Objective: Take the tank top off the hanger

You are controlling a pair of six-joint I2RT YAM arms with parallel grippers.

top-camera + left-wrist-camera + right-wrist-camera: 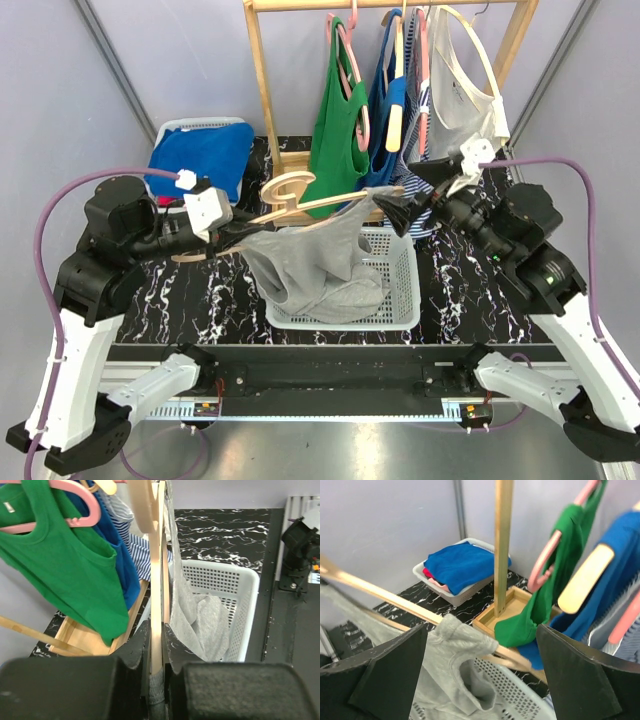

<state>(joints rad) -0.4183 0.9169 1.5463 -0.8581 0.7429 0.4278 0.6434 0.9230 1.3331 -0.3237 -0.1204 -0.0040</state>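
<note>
grey tank top (315,262) hangs on the wooden hanger (330,202), which lies nearly level above the white basket (405,300). the cloth's lower folds sag inside the basket's rim. the left gripper (235,232) is clamped on the hanger's left end; in its wrist view the wood stands edge-on, pinched between the fingers. the right gripper (400,212) sits at the hanger's right end with its jaws spread wide. in its wrist view one shoulder strap loops over the hanger arm between the two fingers (385,675), and i cannot tell whether either one touches the cloth.

close behind the hanger stands the wooden rack (262,90). its green top (335,130) and the other hung garments reach down just beyond the hanger's far edge. a second basket holding blue cloth (200,150) sits left of the rack post, apart from the left gripper. the black marbled table (170,300) shows on both sides of the white basket, more of it on the left.
</note>
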